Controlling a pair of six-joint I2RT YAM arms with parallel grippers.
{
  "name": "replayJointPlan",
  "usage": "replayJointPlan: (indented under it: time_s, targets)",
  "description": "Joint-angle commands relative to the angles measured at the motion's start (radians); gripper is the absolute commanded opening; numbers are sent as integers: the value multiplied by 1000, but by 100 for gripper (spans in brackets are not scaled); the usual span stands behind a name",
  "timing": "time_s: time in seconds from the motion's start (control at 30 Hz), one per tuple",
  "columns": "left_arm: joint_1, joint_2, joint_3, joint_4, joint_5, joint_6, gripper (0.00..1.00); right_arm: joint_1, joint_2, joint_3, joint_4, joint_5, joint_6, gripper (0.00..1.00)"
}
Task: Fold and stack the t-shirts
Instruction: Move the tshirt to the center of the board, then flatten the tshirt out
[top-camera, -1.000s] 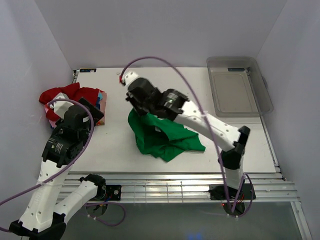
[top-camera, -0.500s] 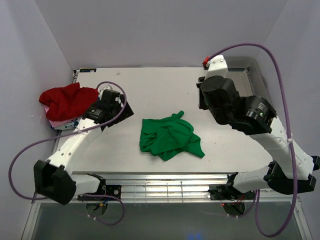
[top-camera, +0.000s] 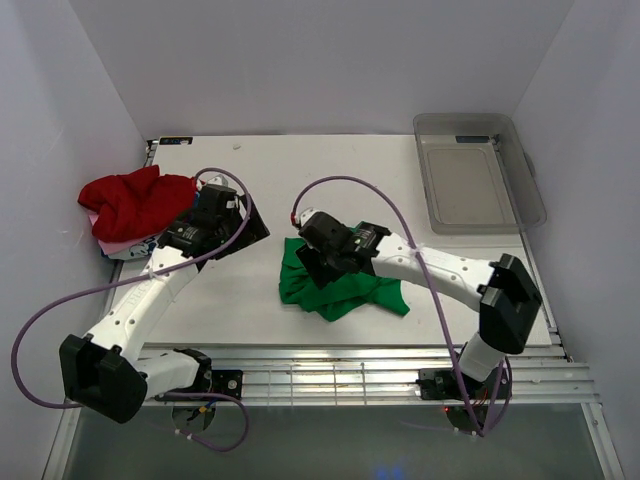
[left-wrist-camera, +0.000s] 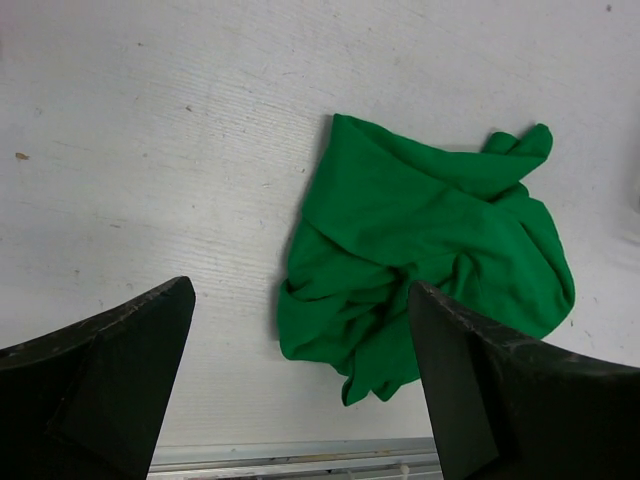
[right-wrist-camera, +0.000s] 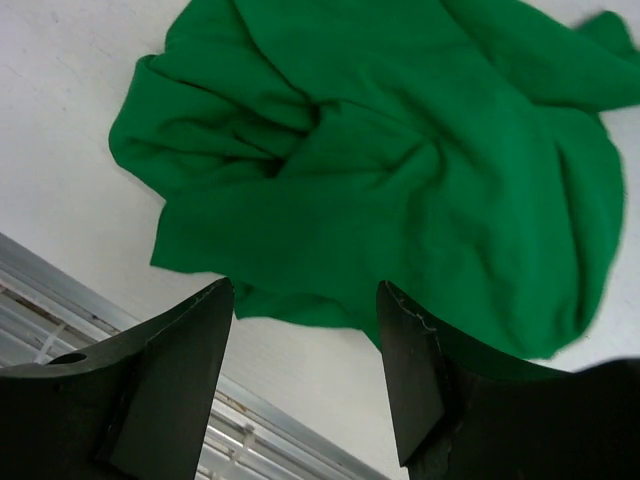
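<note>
A crumpled bright green t-shirt (top-camera: 345, 288) (left-wrist-camera: 425, 250) (right-wrist-camera: 390, 160) lies on the white table (top-camera: 300, 170), near its front edge. My right gripper (top-camera: 312, 262) (right-wrist-camera: 305, 290) hovers just above the shirt's left part, open, with nothing between its fingers. My left gripper (top-camera: 243, 222) (left-wrist-camera: 300, 290) is wide open and empty to the left of the green shirt, apart from it. A red t-shirt (top-camera: 135, 198) is bunched at the table's left edge on top of a pink/white one (top-camera: 118, 243).
A clear plastic bin (top-camera: 480, 180) stands at the back right corner. A metal rail (top-camera: 350, 365) runs along the table's front edge, close to the green shirt. White walls close in the left, back and right.
One second ago my right gripper was shut on the lifted green shirt; now the shirt lies loose on the table and those jaws are open above it. My left arm has reached toward the table's middle.
</note>
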Motion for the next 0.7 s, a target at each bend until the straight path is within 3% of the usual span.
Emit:
replayJointPlan:
  time_s: [0.0,0.43,0.47,0.5,0.6,0.67]
  targets:
    - [1,-65,-13,-25,-16,-22,98,3,84,28,113,-111,-36,65]
    - [7,-145,-53,-69,-61,-24,98,4,268,0,173,-221,-27,64]
    - [9,-145,-50,-71,-64,-19,98,3,275,-1,173,-225,-27,60]
    - [7,-145,-48,-69,-67,-16,98,3,279,-3,173,-226,-27,47]
    - [13,-145,-45,-72,-73,-5,98,4,281,3,156,-208,-21,22]
    - [16,-148,-50,-69,-73,-4,98,4,264,14,135,-185,-21,16]
